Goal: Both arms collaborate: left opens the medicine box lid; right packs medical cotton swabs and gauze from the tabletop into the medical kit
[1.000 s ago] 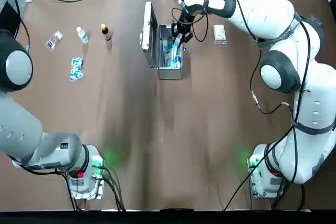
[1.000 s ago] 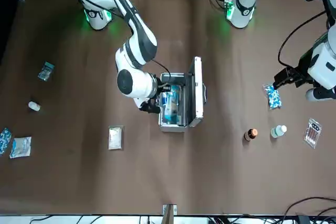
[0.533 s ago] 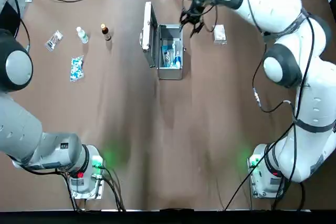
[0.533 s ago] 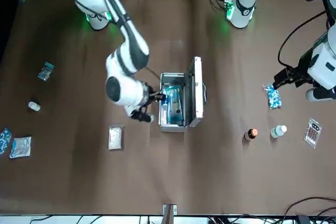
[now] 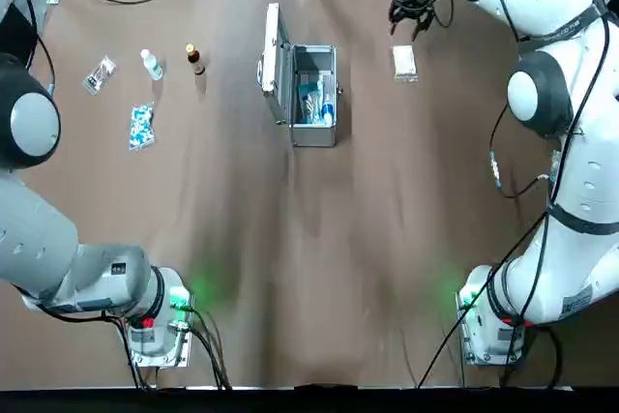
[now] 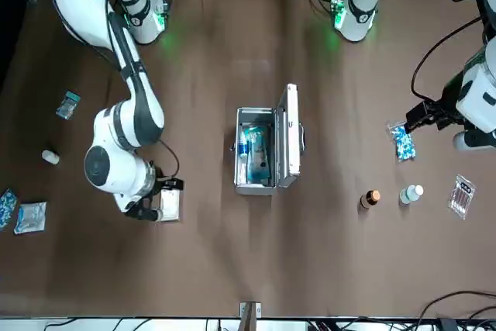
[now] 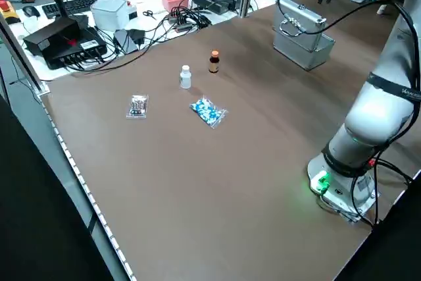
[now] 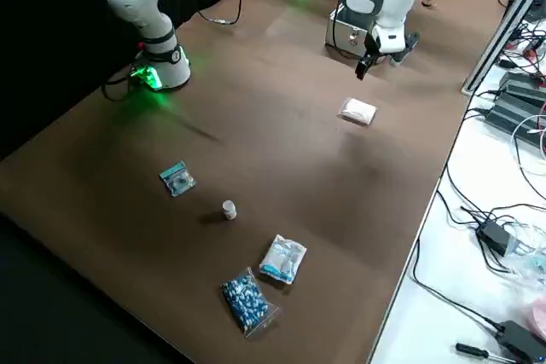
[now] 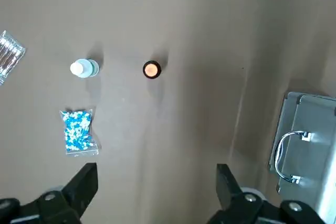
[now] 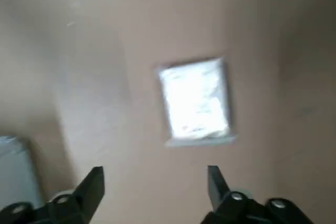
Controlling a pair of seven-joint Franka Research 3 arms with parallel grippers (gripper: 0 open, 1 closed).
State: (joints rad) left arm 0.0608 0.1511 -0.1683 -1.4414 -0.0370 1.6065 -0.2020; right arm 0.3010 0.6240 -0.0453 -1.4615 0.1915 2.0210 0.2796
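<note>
In the top view, the silver metal case [image 5: 312, 135] stands open, with blue-and-white packs [image 5: 316, 103] inside; the idle left gripper [image 9: 156, 166], spread wide, is to its left. Farther right lies the flat white packet [image 5: 404, 63]. Packing seems in hand: the right gripper [image 10: 155, 168], wide open beside it, should align, descend and grip.

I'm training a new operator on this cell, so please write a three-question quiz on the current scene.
1. True or false: the medicine box stands with its lid open.
2. Which gripper is near the white packet: A) left, B) right?
3. Fill in: beside the white-capped bottle stands a small ____ bottle.

Key: 1 true; 2 B; 3 brown
</note>
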